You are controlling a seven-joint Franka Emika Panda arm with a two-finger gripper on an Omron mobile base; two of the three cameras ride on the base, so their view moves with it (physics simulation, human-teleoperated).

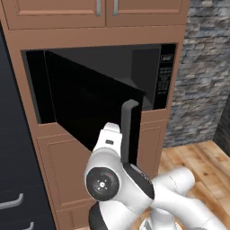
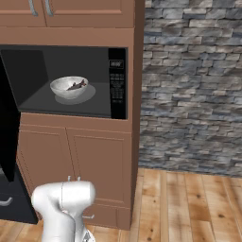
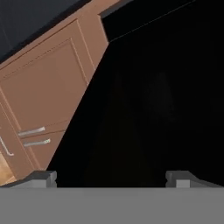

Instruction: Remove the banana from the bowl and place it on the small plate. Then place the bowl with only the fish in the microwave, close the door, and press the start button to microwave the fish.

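Inside the microwave [image 2: 61, 78] we see the bowl [image 2: 69, 87] sitting on the grey cavity floor, left of the button strip [image 2: 117, 82], with the fish [image 2: 78, 85] lying in it. Its door [image 1: 92, 105] stands swung out, the grey bar handle [image 1: 127, 130] near our arm. Our gripper [image 3: 111, 177] faces the glossy black panel up close, its jaws spread wide and holding nothing. Wooden cabinets [image 2: 73, 163] sit below.

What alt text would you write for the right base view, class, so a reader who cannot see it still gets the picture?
An open black microwave built into brown wooden cabinets holds a white bowl with a small dark fish in it. A grey stone wall stands to the right above a wooden floor, with the robot's white arm at lower left.
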